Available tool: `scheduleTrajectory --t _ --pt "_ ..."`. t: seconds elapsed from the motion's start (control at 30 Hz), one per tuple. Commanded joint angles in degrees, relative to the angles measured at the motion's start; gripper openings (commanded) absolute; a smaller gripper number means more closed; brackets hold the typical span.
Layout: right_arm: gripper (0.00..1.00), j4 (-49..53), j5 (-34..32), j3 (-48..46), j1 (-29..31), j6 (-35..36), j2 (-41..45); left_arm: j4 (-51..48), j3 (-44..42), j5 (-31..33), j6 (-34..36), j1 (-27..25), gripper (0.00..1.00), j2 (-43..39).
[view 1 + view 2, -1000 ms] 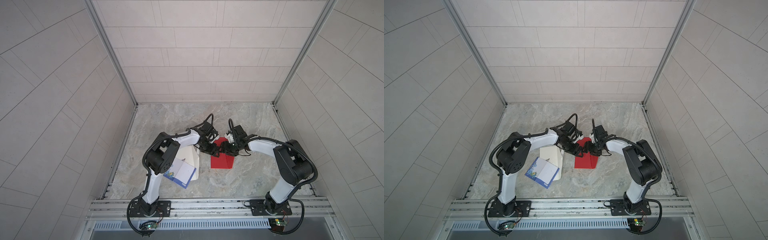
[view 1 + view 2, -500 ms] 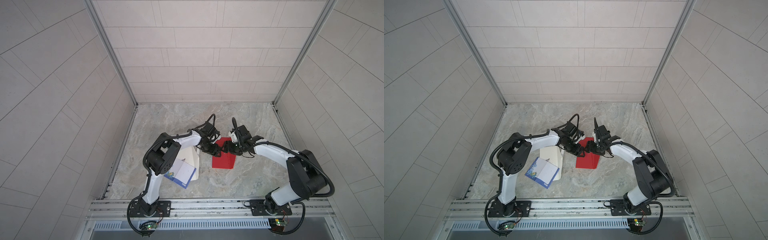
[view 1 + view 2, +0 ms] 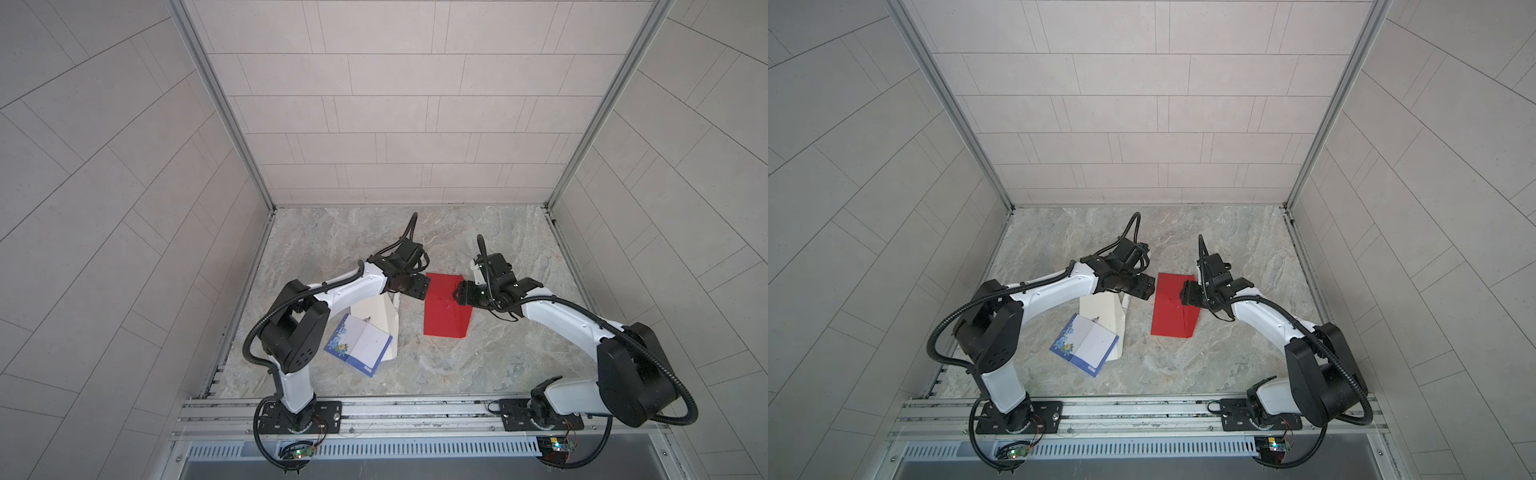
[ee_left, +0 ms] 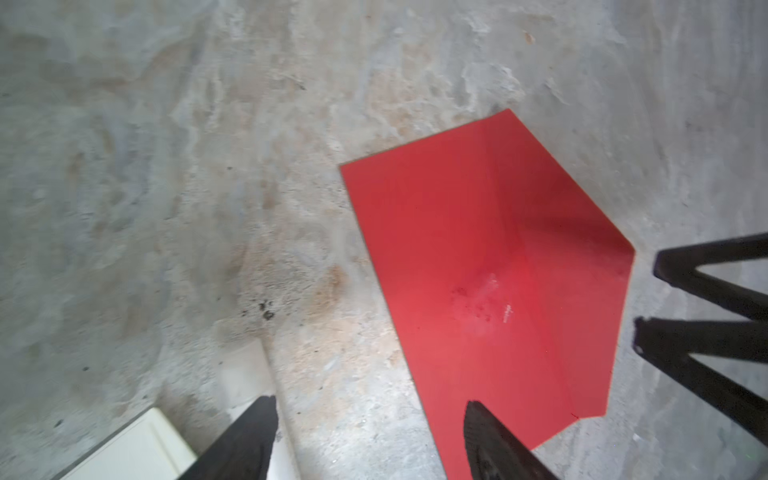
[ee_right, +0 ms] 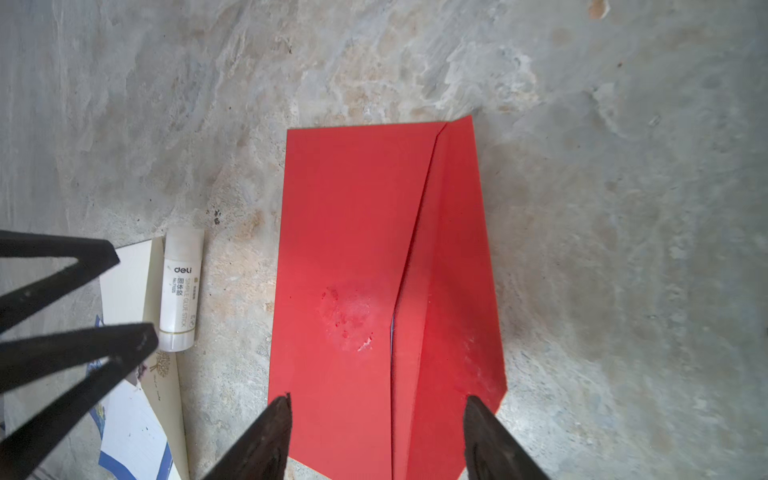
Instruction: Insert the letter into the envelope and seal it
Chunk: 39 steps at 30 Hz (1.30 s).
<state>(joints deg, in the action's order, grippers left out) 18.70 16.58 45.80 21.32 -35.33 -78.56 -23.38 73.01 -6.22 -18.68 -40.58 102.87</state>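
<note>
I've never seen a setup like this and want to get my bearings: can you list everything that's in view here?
red envelope: one, red, flat mid-table, flap folded over.
glue stick: one, white, lying between the cream paper and the envelope.
cream paper: one, cream, partly under the left arm.
blue-flowered sheet: one, white with a blue border, overlapping the cream paper's near end.
table: one, grey marbled.
walls: three, pale tiles.
front rail: one, silver.
left arm, right arm: two, white and black, on the rail.
left end effector: black, open, empty, at the envelope's edge.
right end effector: black, open, empty, over the envelope.
</note>
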Motion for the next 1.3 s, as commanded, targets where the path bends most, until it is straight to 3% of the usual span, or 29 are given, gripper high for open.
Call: scheduleTrajectory --t 0.0,0.3,0.47,0.77,0.93,1.1,1.27 --pt "0.67 2.09 0.55 0.89 -0.05 2.48 -0.91 -1.97 -0.26 6.6 -2.16 0.02 0.78 1.9" --pt "0.66 4.48 1.03 2.17 -4.11 5.28 0.08 -10.04 3.77 12.02 -4.02 -0.72 0.73 8.31" --pt "0.66 3.7 2.77 1.64 -6.72 4.74 0.53 -11.17 2.24 11.23 -3.51 -2.34 0.7 8.46" --pt "0.66 4.24 2.14 1.49 -8.08 5.31 1.62 -13.89 1.74 9.79 -2.98 -5.59 0.52 10.07" --pt "0.66 4.42 2.08 1.43 -9.77 5.34 2.35 -14.9 1.63 9.21 -2.57 -6.92 0.49 10.84" --pt "0.66 4.49 2.46 1.87 -10.97 5.91 2.79 -13.88 0.36 9.2 -1.54 -7.15 0.27 9.98" --pt "0.66 4.62 4.46 2.63 -11.48 6.24 2.72 -4.87 -3.41 4.99 2.25 -7.14 0.07 3.32"
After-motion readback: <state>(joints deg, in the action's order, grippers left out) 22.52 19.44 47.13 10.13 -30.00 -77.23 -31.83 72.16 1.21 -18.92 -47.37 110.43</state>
